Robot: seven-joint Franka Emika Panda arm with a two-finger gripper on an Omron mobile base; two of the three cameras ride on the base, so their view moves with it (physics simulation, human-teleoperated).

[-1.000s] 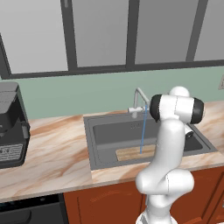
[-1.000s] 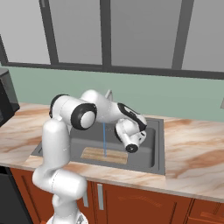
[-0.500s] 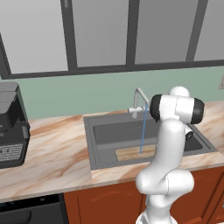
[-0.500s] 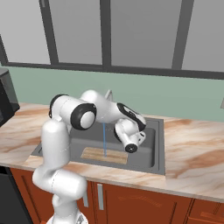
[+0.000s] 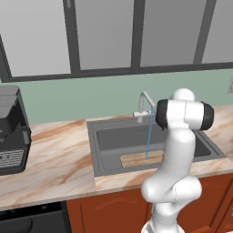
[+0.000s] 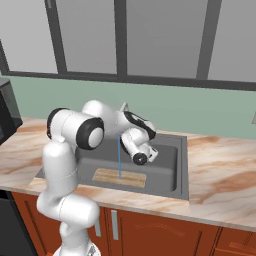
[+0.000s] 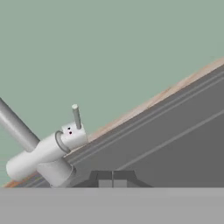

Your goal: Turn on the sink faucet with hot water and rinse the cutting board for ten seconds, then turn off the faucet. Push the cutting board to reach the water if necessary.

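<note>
Water, thin light-blue stream, lands on light-tan wooden cutting board at frame centre, rinsing it; tool pressed together, empty, below grey faucet lever.

You see the water falling thin and blue from the sink faucet at frame centre onto the cutting board, flat at the sink basin's near edge.

The marbled peach desk carried a black coffee machine far from the tool, which hung over the inset sink.
</note>
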